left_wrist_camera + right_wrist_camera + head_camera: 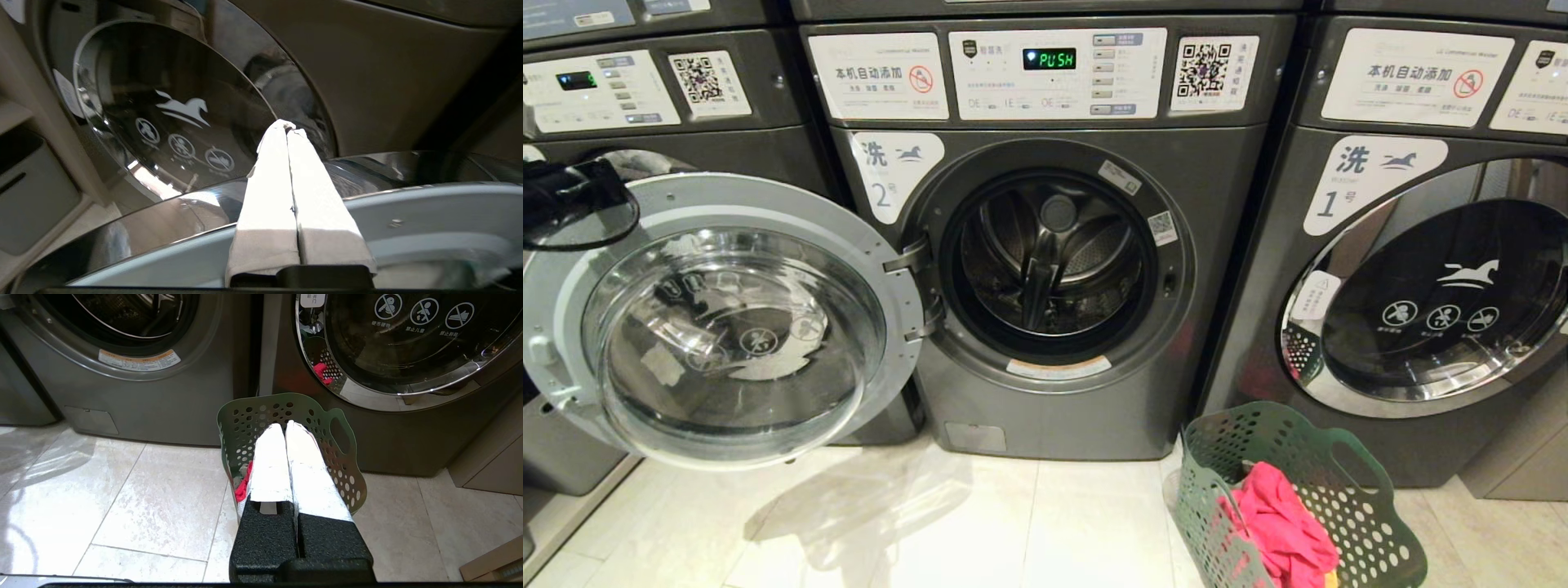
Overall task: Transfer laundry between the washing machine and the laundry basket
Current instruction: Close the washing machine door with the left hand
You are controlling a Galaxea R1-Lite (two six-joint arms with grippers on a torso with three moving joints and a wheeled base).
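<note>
**Door swung wide, drum bare, laundry in the basket**

Far left: the left arm's dark wrist housing point(572, 200) sits at the upper rim of the open washer door point(727, 318). The left gripper point(288, 127) has its white-wrapped fingers point(267, 183) pressed together with nothing between them, tips just above the door's pale grey rim. Beyond the tips, the closed glass door of the neighbouring machine point(171, 118) with its horse emblem and three warning symbols.

Centre: washing machine no. 2 point(1054, 269), door hinged on its left side and swung fully out. Display point(1049, 59) reads "PUSH". The drum point(1049, 257) shows bare metal paddles; no cloth visible inside.

Right: machine no. 1 point(1429, 286), door closed. On the tiled floor point(915, 523) in front of it, near the gap between the two machines, stands the green perforated laundry basket point(1372, 539). A pink-red garment point(1282, 527) lies bunched inside it, with a sliver of yellow cloth beneath.

The right gripper point(286, 424) hangs above the basket, fingers closed together and empty, clear of the laundry.
</note>
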